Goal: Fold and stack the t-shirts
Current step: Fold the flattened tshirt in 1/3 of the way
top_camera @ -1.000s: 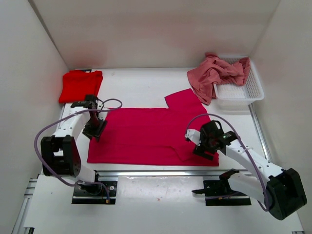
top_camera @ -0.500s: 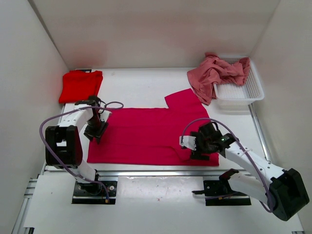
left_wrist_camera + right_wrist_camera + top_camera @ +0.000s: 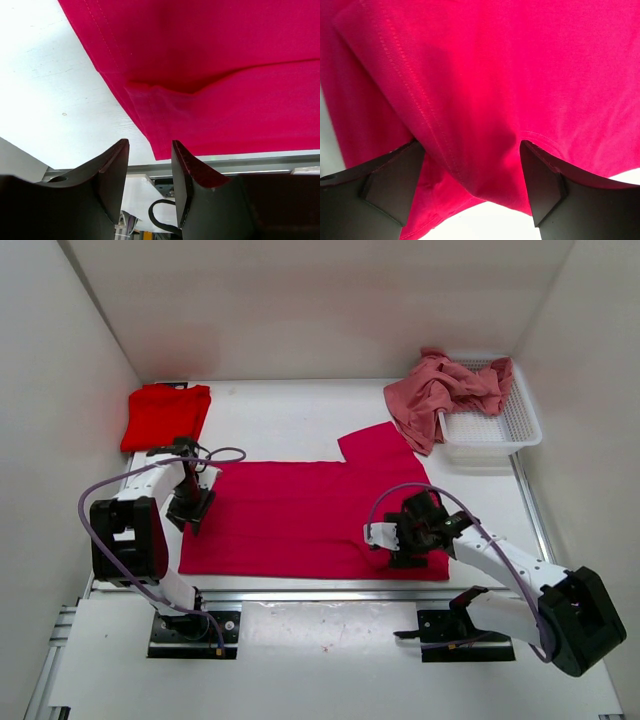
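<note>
Crimson-magenta t-shirt (image 3: 300,515) flat along the table's (image 3: 290,420) near edge, right gripper (image 3: 402,543) slid inward over its near hem, jaws wide astride a ridge, left gripper (image 3: 188,512) narrower, empty, at the left hem: likely poised to pinch and fold.

T-shirts: 3 total. 1 bright red shirt (image 3: 165,417), 1 crimson-magenta shirt (image 3: 300,520), 1 salmon pink shirt (image 3: 440,390). Baskets: 1, the white mesh basket (image 3: 505,425). Robot arms: 2, left arm (image 3: 140,495) and right arm (image 3: 500,560). Pincers: 2, left pincer (image 3: 190,515) and right pincer (image 3: 398,545), 2 fingers each, 4 fingers in all. Purple cables: 2, left cable (image 3: 95,505) and right cable (image 3: 400,488), one per arm. Desk (image 3: 290,410): 1.
</note>
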Controlling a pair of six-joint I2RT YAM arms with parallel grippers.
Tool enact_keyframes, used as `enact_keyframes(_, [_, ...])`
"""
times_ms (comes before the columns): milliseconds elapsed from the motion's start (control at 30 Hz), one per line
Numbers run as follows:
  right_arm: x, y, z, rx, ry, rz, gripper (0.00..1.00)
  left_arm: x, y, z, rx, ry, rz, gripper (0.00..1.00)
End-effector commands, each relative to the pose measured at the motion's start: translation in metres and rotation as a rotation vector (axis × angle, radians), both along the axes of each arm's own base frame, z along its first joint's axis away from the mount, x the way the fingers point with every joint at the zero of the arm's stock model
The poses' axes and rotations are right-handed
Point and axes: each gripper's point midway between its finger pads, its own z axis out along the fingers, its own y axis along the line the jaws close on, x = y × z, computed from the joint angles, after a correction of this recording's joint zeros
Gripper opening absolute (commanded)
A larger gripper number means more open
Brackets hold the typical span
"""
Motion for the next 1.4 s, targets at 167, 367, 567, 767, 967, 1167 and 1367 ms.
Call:
enact_keyframes(167, [0.054, 0.009, 0.023, 0.063, -0.168, -0.088, 0.75, 0.007, 0.007, 0.013, 0.004, -0.070, 0.029, 0.50])
enact_keyframes(367, [0.087, 0.015, 0.041, 0.096, -0.201, -0.175, 0.75, 0.008, 0.006, 0.010, 0.007, -0.068, 0.018, 0.50])
enact_keyframes(567, [0.115, 0.031, 0.036, 0.133, -0.242, -0.190, 0.74, 0.012, 0.008, 0.013, 0.005, -0.076, 0.032, 0.50])
enact_keyframes(767, [0.179, 0.050, 0.053, 0.186, -0.271, -0.326, 0.74, 0.011, 0.008, 0.012, 0.006, -0.078, 0.029, 0.50])
enact_keyframes(967, [0.240, 0.051, 0.078, 0.256, -0.250, -0.555, 0.73, 0.012, 0.008, 0.016, -0.001, -0.084, 0.033, 0.50])
enact_keyframes(1167, [0.221, 0.043, 0.087, 0.282, -0.235, -0.577, 0.73, 0.014, 0.007, 0.017, -0.001, -0.097, 0.022, 0.49])
enact_keyframes(1367, [0.177, 0.007, 0.110, 0.362, -0.052, -0.827, 0.71, 0.003, 0.022, 0.021, -0.003, -0.092, 0.103, 0.50])
